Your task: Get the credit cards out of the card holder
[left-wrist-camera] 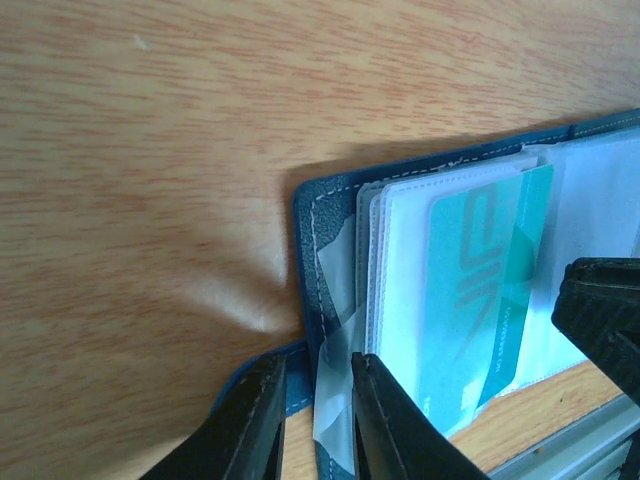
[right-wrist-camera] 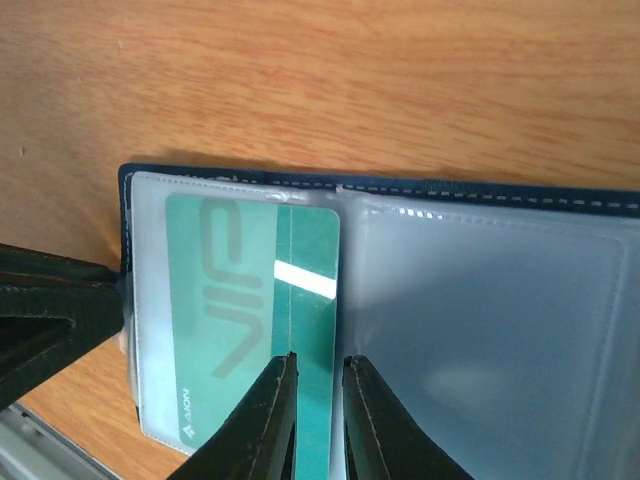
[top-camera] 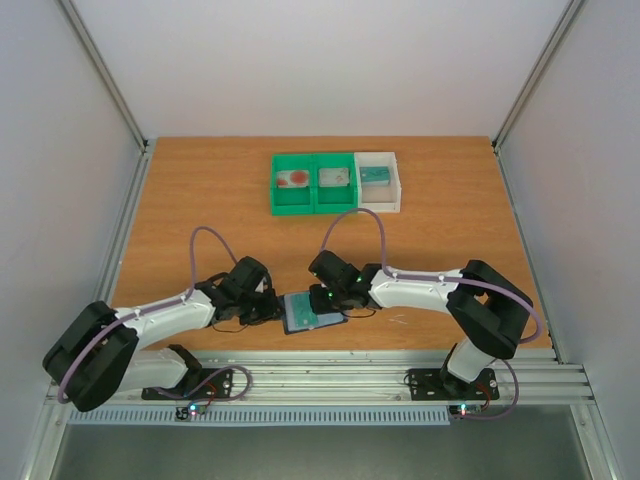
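card holder (right-wrist-camera: 480, 300): blue, open, clear pockets (teal card (right-wrist-camera: 240, 300) sticking out).
left gripper (left-wrist-camera: 320, 380): part open around card holder's edge.
right gripper (right-wrist-camera: 318, 375): part open over teal card.
table (top-camera: 200, 200): brown wood; white walls (top-camera: 300, 60).

teal card (right-wrist-camera: 310, 240) partly hidden behind the right gripper (right-wrist-camera: 318, 365); holder (right-wrist-camera: 480, 300) runs off the frame; bins' (top-camera: 298, 207) contents too small to tell.

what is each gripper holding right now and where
Left gripper holds nothing, part open around the card holder's outer edge; right gripper holds nothing, part open over the teal card's edge.
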You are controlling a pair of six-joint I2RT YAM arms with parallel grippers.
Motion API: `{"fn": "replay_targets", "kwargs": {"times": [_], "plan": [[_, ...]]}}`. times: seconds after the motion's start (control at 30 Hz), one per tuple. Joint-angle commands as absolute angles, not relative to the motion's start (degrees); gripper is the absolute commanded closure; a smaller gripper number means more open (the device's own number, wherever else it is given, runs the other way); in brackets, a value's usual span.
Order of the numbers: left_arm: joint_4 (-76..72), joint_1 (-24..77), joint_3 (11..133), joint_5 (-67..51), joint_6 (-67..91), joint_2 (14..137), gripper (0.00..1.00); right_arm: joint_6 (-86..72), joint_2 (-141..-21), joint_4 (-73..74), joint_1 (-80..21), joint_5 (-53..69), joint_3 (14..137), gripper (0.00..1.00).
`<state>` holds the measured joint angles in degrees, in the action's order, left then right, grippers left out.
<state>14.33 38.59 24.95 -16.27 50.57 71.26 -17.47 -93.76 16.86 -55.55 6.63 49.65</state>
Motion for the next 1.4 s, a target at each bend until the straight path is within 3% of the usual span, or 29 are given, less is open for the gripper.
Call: {"fn": "replay_targets", "kwargs": {"times": [0.0,0.43,0.77,1.0,1.2,1.37], "plan": [[15.8,38.5,23.4,-16.7,51.6,67.9,0.79,-17.7,-93.3,12.2,-55.5,9.5,47.7,0.85],[11.5,38.5,24.6,-20.2,52.8,67.2,0.69,-17.2,-94.4,13.2,-54.9,8.5,47.3,0.83],[3.3,38.6,22.7,-21.6,53.1,74.2,0.81,-18.9,-95.9,8.2,-53.9,11.5,43.3,0.83],[8.2,38.6,22.4,-17.2,52.8,74.2,0.89,-19.6,-96.0,3.9,-52.7,13.6,40.2,0.88],[9.5,38.6,22.1,-15.8,52.8,74.6,0.91,-18.7,-95.0,3.3,-52.1,13.5,39.2,0.98],[10.8,38.6,21.8,-14.8,52.4,74.7,0.9,-18.4,-94.0,3.6,-51.3,13.2,38.8,0.99]]}}
